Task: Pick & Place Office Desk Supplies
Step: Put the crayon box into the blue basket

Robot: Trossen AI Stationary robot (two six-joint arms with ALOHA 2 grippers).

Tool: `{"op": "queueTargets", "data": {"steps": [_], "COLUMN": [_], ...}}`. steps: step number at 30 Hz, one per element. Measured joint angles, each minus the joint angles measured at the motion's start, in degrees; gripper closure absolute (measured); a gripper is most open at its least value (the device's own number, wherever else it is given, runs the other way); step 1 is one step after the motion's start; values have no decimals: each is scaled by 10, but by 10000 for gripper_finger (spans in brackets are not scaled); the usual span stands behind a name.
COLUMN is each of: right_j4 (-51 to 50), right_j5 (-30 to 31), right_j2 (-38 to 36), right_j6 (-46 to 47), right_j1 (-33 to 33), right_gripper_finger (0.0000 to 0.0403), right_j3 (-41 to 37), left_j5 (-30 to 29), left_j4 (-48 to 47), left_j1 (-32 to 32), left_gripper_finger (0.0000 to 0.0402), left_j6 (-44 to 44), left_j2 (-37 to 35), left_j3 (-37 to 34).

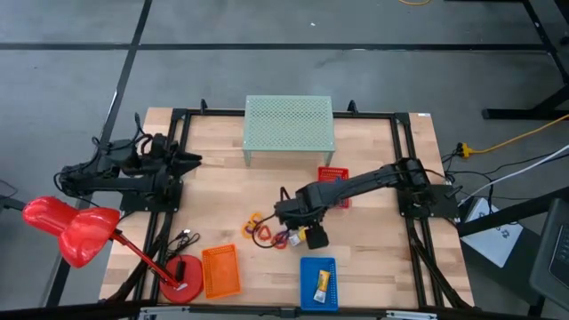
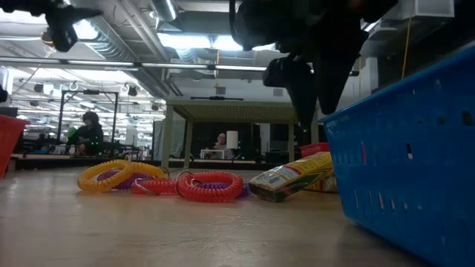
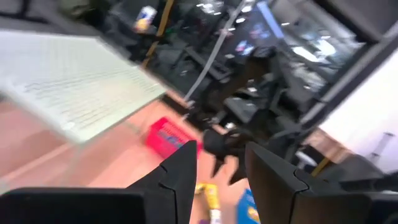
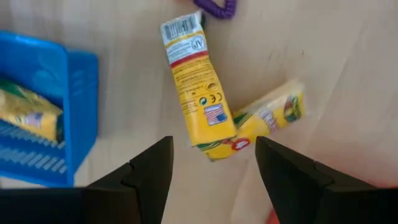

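Bench stock, loose, near the middle of the front half: two yellow crayon boxes (image 4: 198, 87), flat printed cartons with a barcode end and small logos, lying crossed and touching, one over the other (image 4: 268, 117). Just beside them, toward the left edge, coiled rings in a small heap: orange (image 2: 111, 175), red and purple (image 4: 216, 7), overlapping.

Blue basket (image 1: 318, 283) at the front edge, right of centre, holding a further yellow box (image 1: 322, 283). Orange basket (image 1: 221, 271) at the front edge, left of it. Red basket (image 1: 332, 180) nearer the middle, behind the arm. Pale mesh shelf (image 1: 289, 124) at the back edge. Red desk lamp (image 1: 76, 229) at the front left corner.

Right gripper (image 4: 214, 163): fingers spread wide, above the crossed boxes, holding nothing. Left gripper (image 3: 221, 171): fingers parted, empty, moving at the left edge.
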Motion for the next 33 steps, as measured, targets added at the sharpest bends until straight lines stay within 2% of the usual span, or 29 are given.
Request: {"op": "queueTargets", "data": {"steps": [4, 7, 12, 17, 33], "right_j4": [2, 16, 36, 66, 113], "right_j5": [-2, -14, -27, -13, -39], "right_j2": [0, 4, 37, 70, 111], "right_j6": [-75, -99, -98, -85, -66], "right_j1": [-10, -11, -7, 1, 0], "right_gripper_finger": [174, 174, 174, 174, 174], "right_j3": [0, 0, -1, -1, 2], "left_j5": [-36, -57, -73, -73, -74], "left_j4": [-48, -66, -64, -65, -90], "left_j1": [0, 0, 0, 0, 0], "left_gripper_finger": [270, 270, 270, 270, 270], "left_j6": [-11, -17, -21, -29, -27], "left_j2": [0, 0, 0, 0, 0], "left_j3": [0, 0, 0, 0, 0]}}
